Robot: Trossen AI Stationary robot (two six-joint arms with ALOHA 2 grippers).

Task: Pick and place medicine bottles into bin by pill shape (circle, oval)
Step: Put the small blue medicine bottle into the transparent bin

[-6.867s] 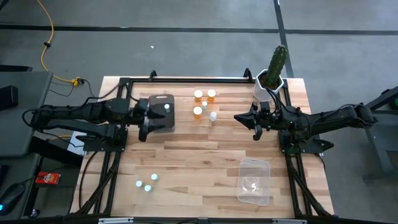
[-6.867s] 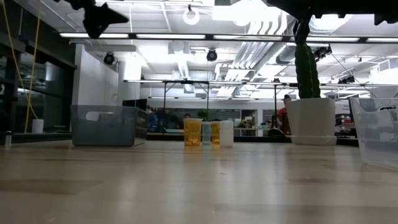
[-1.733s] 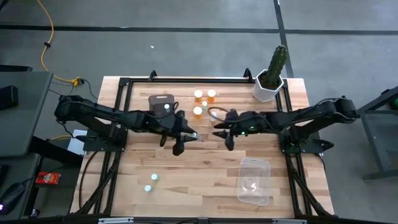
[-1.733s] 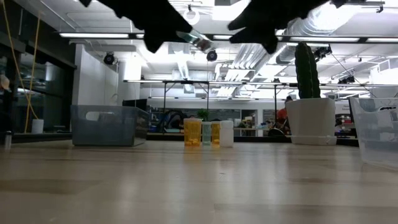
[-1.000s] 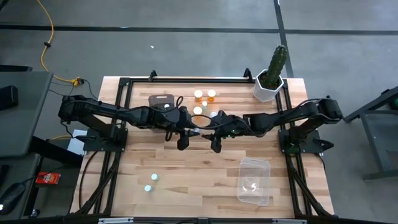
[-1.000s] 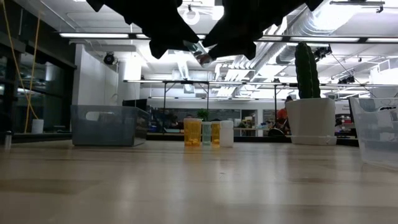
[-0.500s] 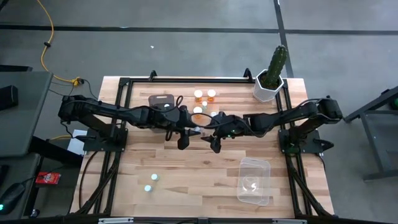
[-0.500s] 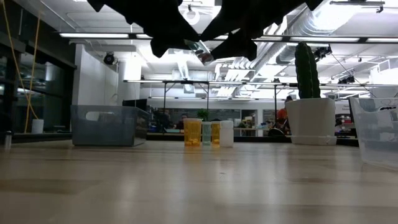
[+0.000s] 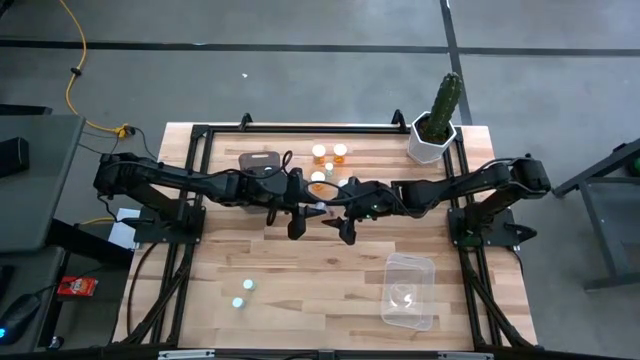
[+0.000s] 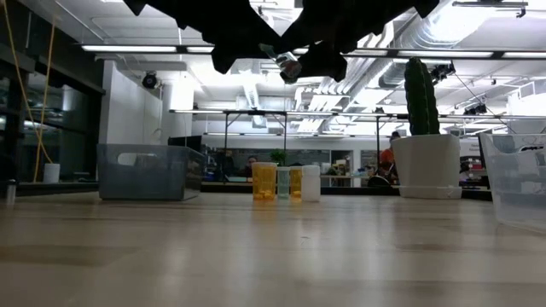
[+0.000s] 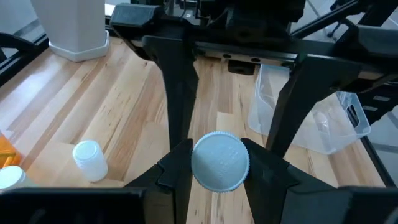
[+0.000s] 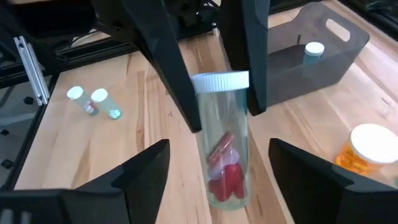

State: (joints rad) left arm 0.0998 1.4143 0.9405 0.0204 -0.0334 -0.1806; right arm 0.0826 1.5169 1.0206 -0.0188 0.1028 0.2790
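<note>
From above, the two arms meet mid-table and the bottle (image 9: 322, 212) between them is barely visible. Low view cuts both grippers to silhouettes. The left wrist view shows the left gripper (image 11: 219, 165) clamped on the bottle's cap. The right wrist view shows red pills inside, with the right gripper (image 12: 214, 171) spread open on either side.

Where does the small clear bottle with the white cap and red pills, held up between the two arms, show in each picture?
High view: the clear bottle with red pills is mid-table, where both grippers meet.
Low view: near the top, aloft.
Left wrist view: only its round cap, clamped in the left gripper.
Right wrist view: centre, between the right gripper's open fingers.
Shared landmark: the dark grey bin.
</note>
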